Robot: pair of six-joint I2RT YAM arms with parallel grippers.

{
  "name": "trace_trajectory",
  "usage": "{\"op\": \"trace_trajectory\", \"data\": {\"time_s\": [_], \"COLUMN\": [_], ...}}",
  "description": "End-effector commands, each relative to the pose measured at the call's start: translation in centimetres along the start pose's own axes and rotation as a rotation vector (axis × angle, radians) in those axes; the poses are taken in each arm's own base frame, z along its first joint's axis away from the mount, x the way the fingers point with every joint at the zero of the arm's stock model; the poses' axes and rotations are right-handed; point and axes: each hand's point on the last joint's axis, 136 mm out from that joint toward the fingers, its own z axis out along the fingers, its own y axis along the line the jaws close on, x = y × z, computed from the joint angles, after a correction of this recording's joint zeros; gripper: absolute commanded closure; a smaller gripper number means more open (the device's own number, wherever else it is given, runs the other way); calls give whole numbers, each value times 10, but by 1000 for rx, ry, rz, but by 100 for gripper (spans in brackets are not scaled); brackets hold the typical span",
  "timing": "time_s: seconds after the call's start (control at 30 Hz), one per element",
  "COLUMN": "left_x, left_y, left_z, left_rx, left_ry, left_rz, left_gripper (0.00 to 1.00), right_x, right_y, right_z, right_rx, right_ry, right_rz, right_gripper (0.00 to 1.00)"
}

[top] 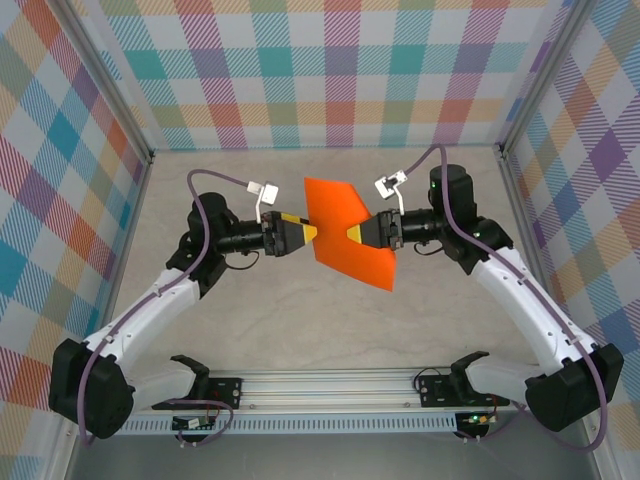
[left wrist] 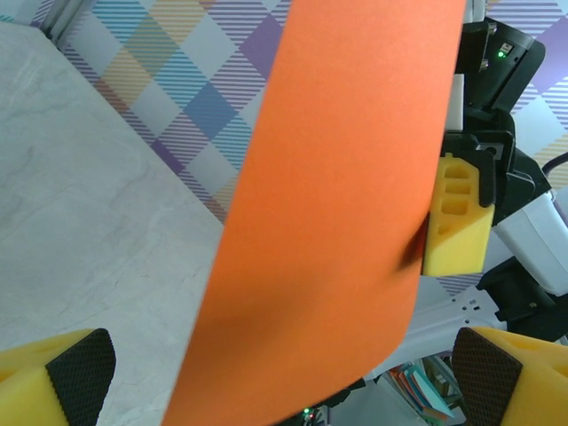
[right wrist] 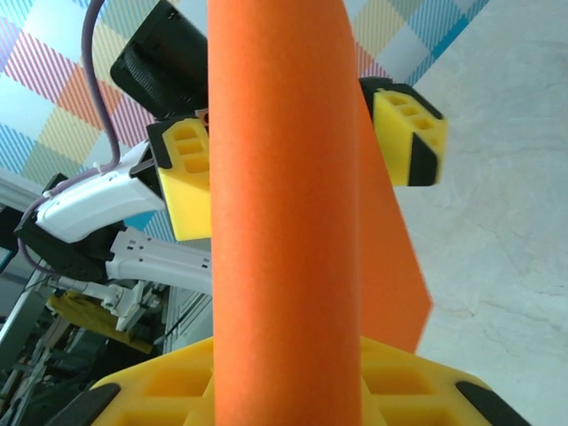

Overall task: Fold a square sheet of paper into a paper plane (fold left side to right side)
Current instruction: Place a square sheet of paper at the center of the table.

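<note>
The square sheet of paper (top: 345, 232) is bright orange and plain on the face that shows. It is held up clear of the counter (top: 300, 330) at the centre of the top view. There it reads as a slanted four-sided shape, its top edge higher and to the left, its lower corner reaching down to the right. The right gripper (top: 352, 233) has its fingers clamped on the sheet's right edge. The left gripper (top: 311, 233) meets the left edge.

The right wrist view shows what the top view cannot — the left arm's yellow fingers (right wrist: 191, 177) stand wide apart, one on each side of the paper, which rises as a curved orange band. The left wrist view shows the sheet as a broad tilted face, with the left pads (left wrist: 80, 373) in the bottom corners and one yellow right finger (left wrist: 457, 217) pressed against its right edge.
</note>
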Motion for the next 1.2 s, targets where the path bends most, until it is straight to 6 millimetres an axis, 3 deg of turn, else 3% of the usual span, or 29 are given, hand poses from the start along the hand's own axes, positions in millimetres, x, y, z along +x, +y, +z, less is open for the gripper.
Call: {"op": "trace_trajectory", "data": {"time_s": [0.0,0.13,0.17,0.27,0.37,0.47,0.5,0.6,0.7,0.8,0.9,1.03,1.1,1.17], "left_x": [-4,-2,-2,0,6,14,17,28,47,74,104,129,136,135], "left_y": [-18,-29,-29,-22,-12,1,6,31,70,116,160,208,227,234], "left_z": [5,5,5,4,3,4,4,5,7,11,17,15,6,1], "left_rx": [56,78,74,31,-13,-55,-69,-156,-271,-387,-473,-590,-689,-722], "left_ry": [15,22,23,29,46,56,61,83,130,193,269,333,368,376], "left_rz": [69,98,98,75,43,16,6,-48,-143,-262,-376,-435,-406,-396], "left_gripper": [0,12,20,57,77,88,91,92,93,95,94,100,100,100], "right_x": [-5,-4,-4,-3,-2,1,2,11,27,43,58,76,83,87], "right_y": [25,14,11,-2,-14,-29,-36,-75,-117,-139,-154,-171,-182,-192], "right_z": [-3,-2,-2,-5,-11,-21,-26,-51,-86,-98,-84,-52,-33,-15], "right_rx": [-64,-10,9,97,190,316,371,639,934,1046,1005,871,794,722], "right_ry": [-5,-14,-17,-32,-53,-73,-80,-94,-93,-67,-51,-27,-23,-21], "right_rz": [-54,-33,-29,-20,-22,-22,-18,41,103,137,195,283,336,384], "right_gripper": [73,73,72,67,59,49,45,19,1,0,0,0,6,15]}}
